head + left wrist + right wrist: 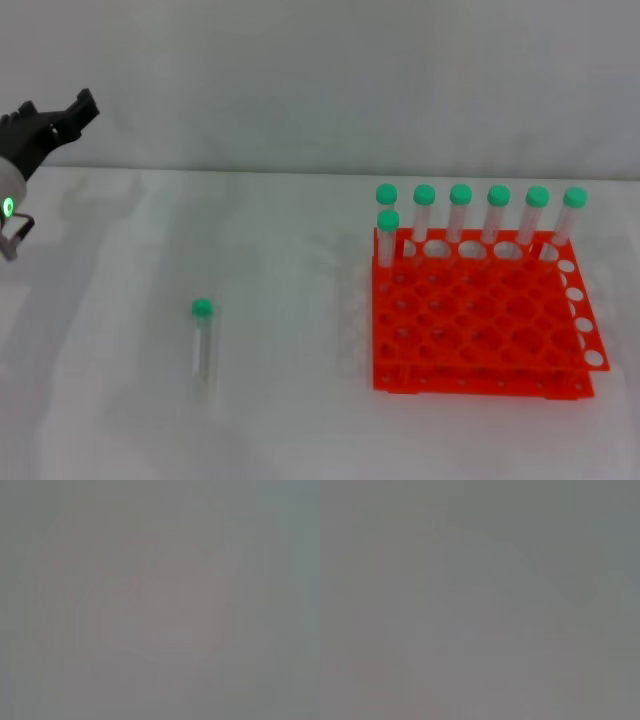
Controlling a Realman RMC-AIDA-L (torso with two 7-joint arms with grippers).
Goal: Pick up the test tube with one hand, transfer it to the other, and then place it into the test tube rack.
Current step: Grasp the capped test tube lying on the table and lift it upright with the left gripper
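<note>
A clear test tube (203,345) with a green cap lies flat on the white table, left of centre, in the head view. The orange-red test tube rack (480,320) stands to the right with several green-capped tubes (460,215) upright along its back edge. My left gripper (72,112), black on the arm with a green light, hangs high at the far left, well away from the lying tube and holding nothing. My right gripper is out of view. Both wrist views show only a grey blur.
The white table (300,430) runs back to a pale wall. The rack's holes in front of the standing tubes hold nothing.
</note>
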